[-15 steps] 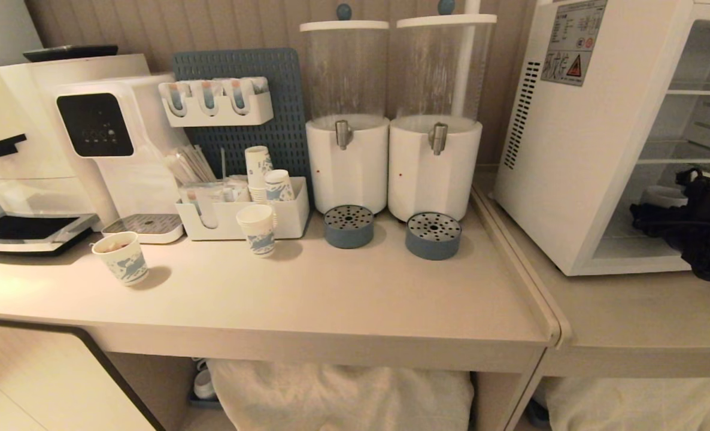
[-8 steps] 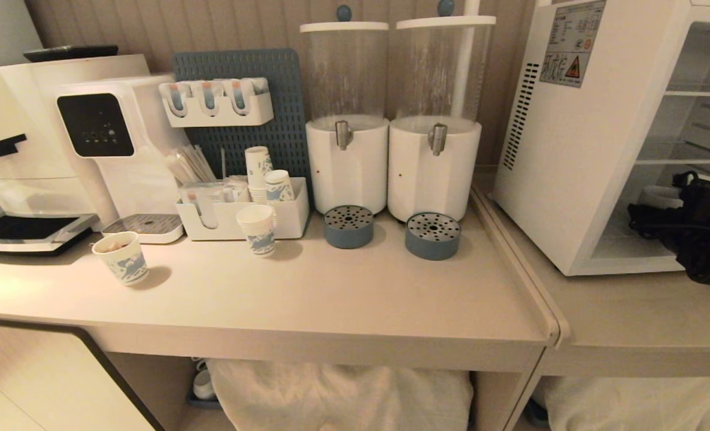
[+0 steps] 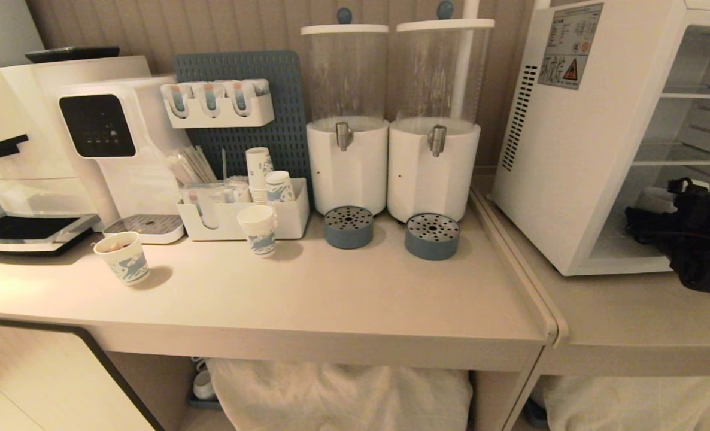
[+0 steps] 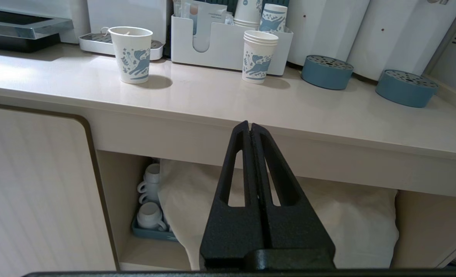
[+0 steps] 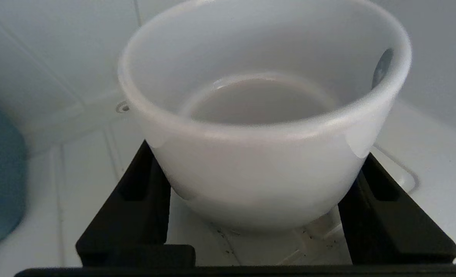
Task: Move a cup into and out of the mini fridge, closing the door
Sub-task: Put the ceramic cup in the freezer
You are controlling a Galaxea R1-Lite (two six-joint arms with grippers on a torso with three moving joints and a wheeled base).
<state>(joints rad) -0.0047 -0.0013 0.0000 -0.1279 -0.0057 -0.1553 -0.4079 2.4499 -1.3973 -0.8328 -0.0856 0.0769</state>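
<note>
The cup (image 5: 262,127), a squat white ceramic mug, sits between the two black fingers of the right end effector (image 5: 258,200) on the floor of the mini fridge (image 3: 576,149). The fingers flank its lower wall on either side, spread wide around it; whether they press the ceramic or merely bracket it cannot be told. In the head view the right arm reaches into the fridge's lowest compartment, and only a sliver of the mug shows behind the black wrist. The fridge stands open at the right end of the surface (image 3: 355,287), its clear shelves bare; the door itself lies outside every view.

The step in hand appears to be either setting the mug down inside or taking hold of it to bring it out. A withdrawal would call for a firm pinch, then a level pull under the shelf above.

The left end effector (image 4: 251,192) hangs parked below the surface's front edge, fingers pressed together. Two drink dispensers (image 3: 391,120) and printed paper cups (image 3: 258,230) stand well apart toward the surface's middle, clear of the fridge's mouth.
</note>
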